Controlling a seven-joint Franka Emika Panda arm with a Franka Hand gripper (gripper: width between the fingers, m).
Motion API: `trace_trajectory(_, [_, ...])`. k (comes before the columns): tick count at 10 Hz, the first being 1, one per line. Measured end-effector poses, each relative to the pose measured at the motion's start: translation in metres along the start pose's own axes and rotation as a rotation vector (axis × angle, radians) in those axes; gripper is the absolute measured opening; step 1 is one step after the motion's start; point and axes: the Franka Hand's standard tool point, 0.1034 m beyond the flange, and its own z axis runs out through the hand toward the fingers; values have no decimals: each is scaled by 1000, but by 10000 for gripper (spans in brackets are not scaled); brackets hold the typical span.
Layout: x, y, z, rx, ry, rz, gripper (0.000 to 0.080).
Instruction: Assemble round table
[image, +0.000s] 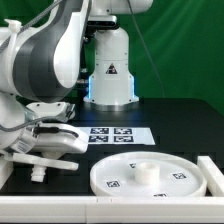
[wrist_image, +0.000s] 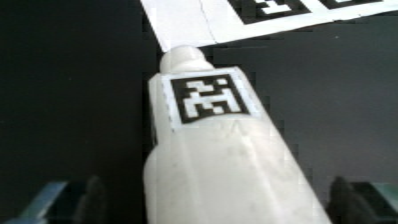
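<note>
Arm (image: 45, 55): white and bulky, it fills the exterior view's left and bends down low over the black worktop (image: 175, 120).
Jaws: in the wrist view one finger (wrist_image: 63, 200) stands on each side of the foot piece. A dark strip shows between that finger and the part, and they stand spread and do not pinch it.
Foot piece (image: 38, 160): white and long, under the wrist and low by the worktop. Whether it rests there or is lifted is unclear. Its narrow end carries a black-white tag (wrist_image: 210, 98) and points toward the marker board.
Marker board (image: 118, 135): flat at the middle, in front of the arm's base (image: 110, 75).
Disc (image: 110, 180): right of the middle, at the front, lying flat with small tags on its face.
Leg (image: 145, 170): short, upright at the disc's centre.
Block (image: 210, 172): white, at the far right edge, just beside the disc.
</note>
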Motion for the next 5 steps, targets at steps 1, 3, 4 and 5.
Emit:
trace_trajectory(1, [0,0,0,0,0,0,513])
trace_trajectory(3, [0,0,0,0,0,0,405])
trace_trajectory(4, [0,-3,-2,-3,5,-2,405])
trace_trajectory(5, [-8,-14,-12,-7,8,-1,405])
